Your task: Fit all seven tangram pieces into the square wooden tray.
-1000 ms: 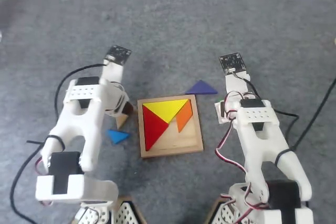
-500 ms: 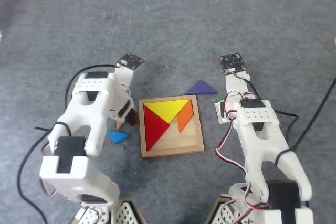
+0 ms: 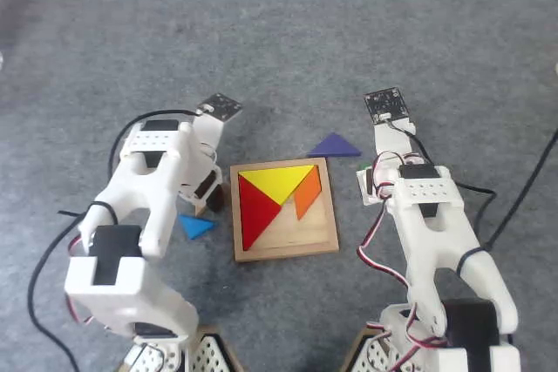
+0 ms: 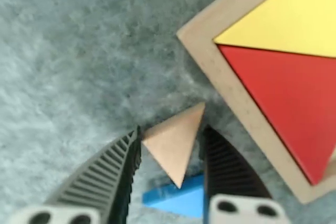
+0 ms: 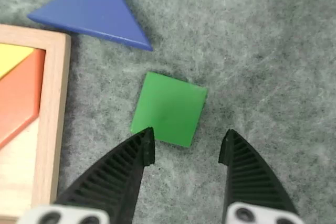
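The square wooden tray [image 3: 284,253] lies between the arms and holds a yellow triangle [image 3: 275,182], a red triangle [image 3: 254,211] and an orange piece [image 3: 306,192]. My left gripper [image 4: 170,129] is just off the tray's left edge [image 4: 220,72], closing on a small tan triangle [image 4: 174,145], which lies next to a light blue triangle [image 4: 181,199]. Right of the tray, my right gripper [image 5: 187,136] stands open over the carpet, its fingertips at one edge of a green square [image 5: 169,109]. A dark blue triangle [image 5: 94,10] lies just beyond the square.
Grey carpet covers the whole table. The light blue triangle [image 3: 195,226] lies left of the tray, next to the left arm [image 3: 144,189]. The dark blue triangle [image 3: 334,146] sits behind the tray's far right corner. The tray's lower right part is bare wood [image 3: 309,231].
The left arm has swung toward the tray and turned its wrist, with its gripper now around the tan triangle. The right arm has not moved.
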